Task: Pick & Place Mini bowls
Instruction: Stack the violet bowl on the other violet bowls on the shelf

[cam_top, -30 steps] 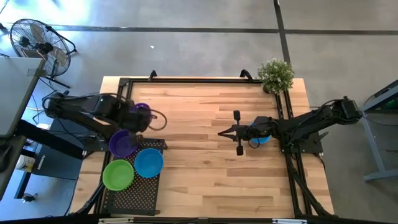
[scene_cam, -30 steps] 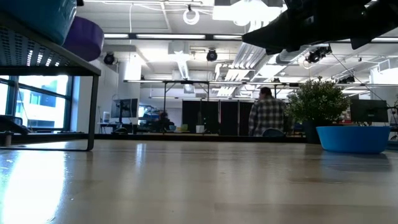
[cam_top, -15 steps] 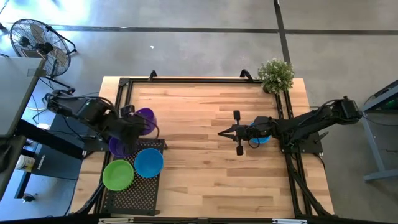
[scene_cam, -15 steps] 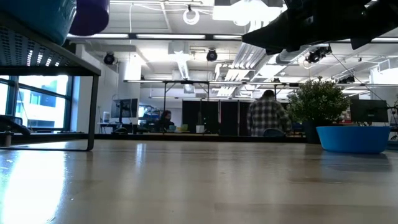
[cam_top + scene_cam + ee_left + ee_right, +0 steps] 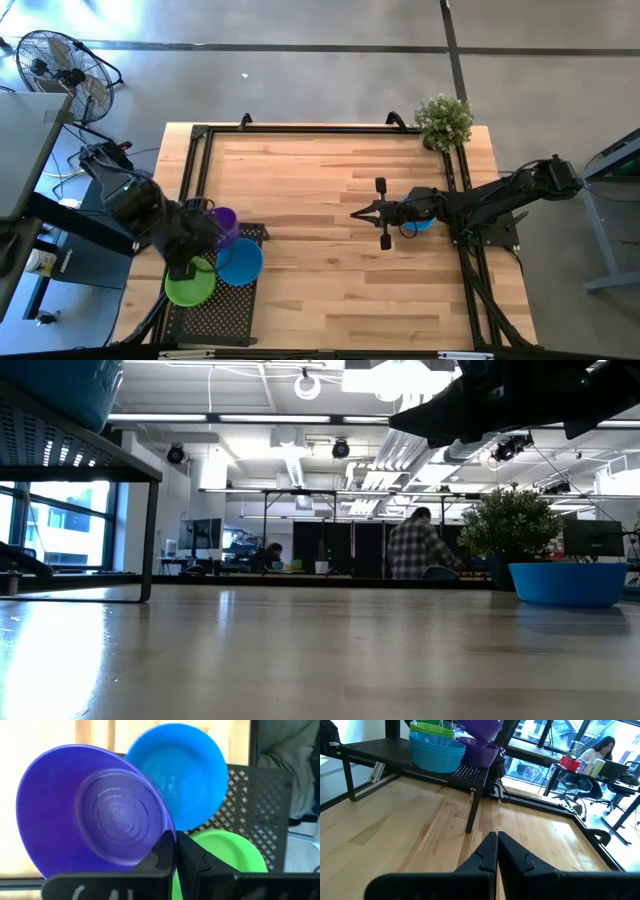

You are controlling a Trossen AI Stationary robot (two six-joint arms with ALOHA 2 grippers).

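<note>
Mini bowls sit in small stacks on a black metal rack (image 5: 222,310) full of little holes, at the left front edge of the wooden table (image 5: 320,190). From above you can see a bright green stack (image 5: 190,284) and a blue stack (image 5: 241,262) side by side. They are round, smooth and shiny, like plastic, and each is one plain colour. In the right wrist view there is also a purple stack (image 5: 481,751) on the rack, next to the blue one.

One purple bowl (image 5: 92,812) is up in the air, tilted on its side. The left gripper (image 5: 175,855) holds it by the rim, with its two dark fingers pinched tight on the thin edge. It hangs over the rack, above the other stacks. You can see faint rings on the round middle of this bowl.

One more blue bowl (image 5: 568,582) stands alone on the table on the right side, just in front of a small green potted plant (image 5: 512,525). The right gripper (image 5: 357,213) waits over the table near that bowl, with its fingers pressed together and nothing in them.

The table top is pale wood planks with a black frame around it. A person in a checked shirt (image 5: 418,550) is far back in the room.
</note>
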